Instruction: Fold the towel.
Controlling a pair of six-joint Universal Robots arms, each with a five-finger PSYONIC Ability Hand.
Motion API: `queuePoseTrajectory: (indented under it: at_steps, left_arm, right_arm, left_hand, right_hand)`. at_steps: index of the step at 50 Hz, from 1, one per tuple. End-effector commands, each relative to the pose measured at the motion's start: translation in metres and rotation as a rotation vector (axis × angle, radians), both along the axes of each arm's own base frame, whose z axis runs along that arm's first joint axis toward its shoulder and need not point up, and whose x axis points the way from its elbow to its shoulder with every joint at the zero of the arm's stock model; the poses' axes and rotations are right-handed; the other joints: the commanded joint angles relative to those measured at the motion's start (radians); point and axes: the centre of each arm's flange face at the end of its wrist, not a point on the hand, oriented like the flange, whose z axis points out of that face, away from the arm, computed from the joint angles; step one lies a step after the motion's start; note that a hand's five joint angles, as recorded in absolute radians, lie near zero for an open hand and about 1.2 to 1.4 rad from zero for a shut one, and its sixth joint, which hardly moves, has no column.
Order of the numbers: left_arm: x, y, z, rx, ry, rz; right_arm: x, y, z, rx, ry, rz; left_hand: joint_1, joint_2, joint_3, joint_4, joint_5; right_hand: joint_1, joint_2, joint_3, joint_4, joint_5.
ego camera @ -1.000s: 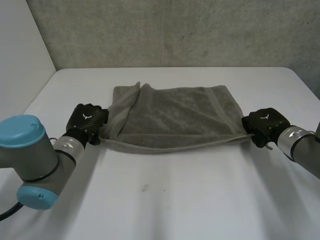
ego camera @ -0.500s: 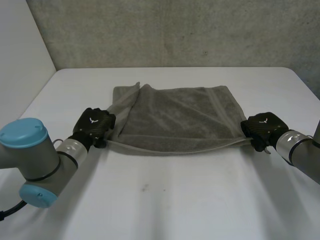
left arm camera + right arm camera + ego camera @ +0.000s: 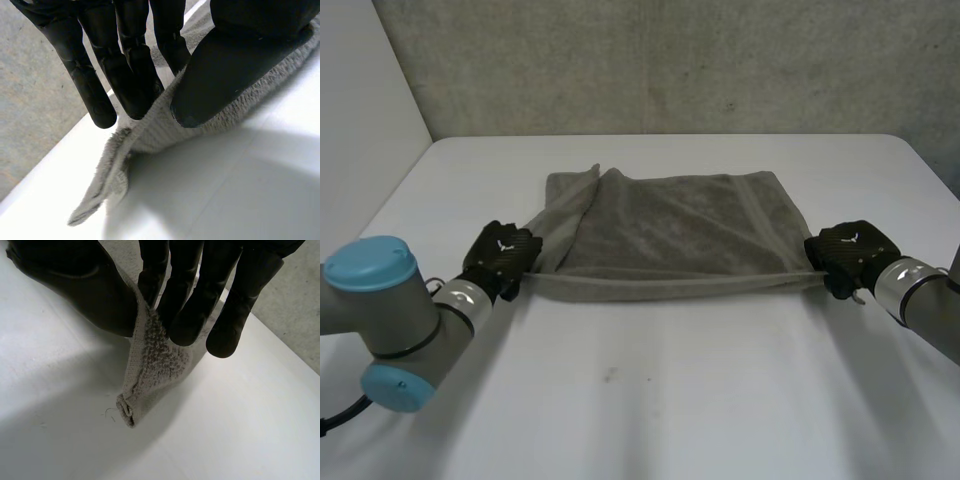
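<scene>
My left hand (image 3: 501,254) is clamped on the towel (image 3: 672,232). On its wrist feed the straight fingers (image 3: 125,82) press one face of the cloth and the thumb (image 3: 226,75) presses the other, pinching the edge just short of the corner. The loose corner tip droops past the fingertips toward the table (image 3: 660,410).

My right hand (image 3: 851,255) grips the same way. Its wrist feed shows the thumb (image 3: 82,282) and fingers (image 3: 187,310) squeezing the cloth between them, with the bunched corner hanging beyond the fingertips, down close to the white surface.

From the head camera, the left hand has the near-left corner, at 9 o'clock of the towel. The right hand has the near-right corner, at 3 o'clock. The near edge runs almost straight between the two hands, pulled taut, and a thin shadow lies on the table under it.

The rest of the grey cloth spreads away toward 12 o'clock and lies on the far half of the table. At 11 o'clock the far-left part is creased and doubled over itself, and a long fold runs from there down toward the left hand. A stitched band runs along the right side.

The left arm (image 3: 382,322) comes in from 8 o'clock and the right arm (image 3: 925,305) from 4 o'clock. A concrete wall (image 3: 670,60) closes off the table's far edge at 12 o'clock, and a plain white wall (image 3: 360,110) stands at 10 o'clock.
</scene>
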Motion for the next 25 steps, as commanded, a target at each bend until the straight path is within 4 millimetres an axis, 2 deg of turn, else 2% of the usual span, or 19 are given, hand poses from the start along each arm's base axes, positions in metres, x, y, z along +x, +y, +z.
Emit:
queuePoseTrajectory:
  at_steps: [1,2,3,5,6,7,8,10,11,13,14,16,19,21,25]
  left_arm:
    - [0.018,0.032,0.038,-0.1,-0.165,0.053]
    - [0.023,0.04,0.048,-0.122,-0.196,0.076]
    - [0.023,0.04,0.048,-0.122,-0.196,0.076]
    - [0.029,0.063,0.06,-0.138,-0.248,0.098]
    - [0.03,0.063,0.06,-0.138,-0.248,0.098]
    - [0.031,0.076,0.067,-0.146,-0.262,0.098]
    - [0.031,0.076,0.067,-0.146,-0.262,0.098]
    - [0.036,0.098,0.081,-0.155,-0.276,0.095]
    - [0.036,0.098,0.081,-0.155,-0.276,0.095]
    - [0.039,0.119,0.091,-0.142,-0.279,0.081]
    - [0.039,0.119,0.091,-0.142,-0.279,0.081]
    - [0.038,0.14,0.097,-0.121,-0.285,0.051]
    - [0.037,0.149,0.101,-0.121,-0.286,0.034]
    - [0.035,0.159,0.105,-0.117,-0.285,0.006]
    - [0.035,0.161,0.105,-0.108,-0.291,0.003]
  right_arm:
    - [-0.001,0.005,0.023,-0.036,0.012,-0.004]
    - [-0.002,0.009,0.033,-0.036,0.015,-0.006]
    - [-0.002,0.009,0.033,-0.036,0.015,-0.006]
    - [-0.004,0.02,0.048,-0.013,0.023,-0.001]
    - [-0.004,0.02,0.048,-0.013,0.023,-0.001]
    - [-0.005,0.026,0.055,-0.009,0.029,0.002]
    - [-0.005,0.026,0.055,-0.009,0.029,0.002]
    - [-0.005,0.038,0.073,-0.024,0.044,0.011]
    - [-0.005,0.039,0.073,-0.024,0.044,0.011]
    - [-0.007,0.052,0.089,-0.046,0.071,0.022]
    - [-0.007,0.052,0.089,-0.046,0.071,0.022]
    - [-0.009,0.066,0.103,-0.069,0.107,0.036]
    - [-0.01,0.075,0.111,-0.08,0.121,0.042]
    - [-0.012,0.088,0.123,-0.095,0.142,0.051]
    - [-0.016,0.093,0.126,-0.08,0.166,0.045]
  left_hand:
    - [0.21,0.182,0.184,0.183,0.198]
    - [0.21,0.182,0.184,0.183,0.198]
    - [0.21,0.182,0.184,0.183,0.198]
    - [0.21,0.182,0.184,0.183,0.198]
    - [0.21,0.182,0.184,0.183,0.198]
    - [0.21,0.182,0.184,0.183,0.198]
    - [0.21,0.182,0.184,0.183,0.198]
    - [0.21,0.182,0.184,0.183,0.198]
    - [0.21,0.182,0.184,0.183,0.198]
    - [0.21,0.182,0.184,0.183,0.198]
    - [0.21,0.182,0.184,0.183,0.198]
    - [0.21,0.182,0.184,0.183,0.198]
    - [0.21,0.182,0.184,0.183,0.198]
    - [0.21,0.182,0.184,0.183,0.198]
    - [0.21,0.182,0.184,0.183,0.198]
  right_hand:
    - [0.053,0.052,0.054,0.049,0.038]
    - [0.053,0.052,0.054,0.049,0.038]
    - [0.053,0.052,0.054,0.049,0.038]
    - [0.053,0.052,0.054,0.049,0.038]
    - [0.053,0.052,0.054,0.049,0.038]
    - [0.053,0.052,0.054,0.049,0.038]
    - [0.053,0.052,0.054,0.049,0.038]
    - [0.053,0.052,0.054,0.049,0.038]
    - [0.053,0.052,0.054,0.049,0.038]
    - [0.053,0.052,0.054,0.049,0.038]
    - [0.053,0.052,0.054,0.049,0.038]
    - [0.053,0.052,0.054,0.049,0.038]
    - [0.053,0.052,0.054,0.049,0.038]
    - [0.053,0.052,0.054,0.049,0.038]
    - [0.053,0.052,0.054,0.049,0.038]
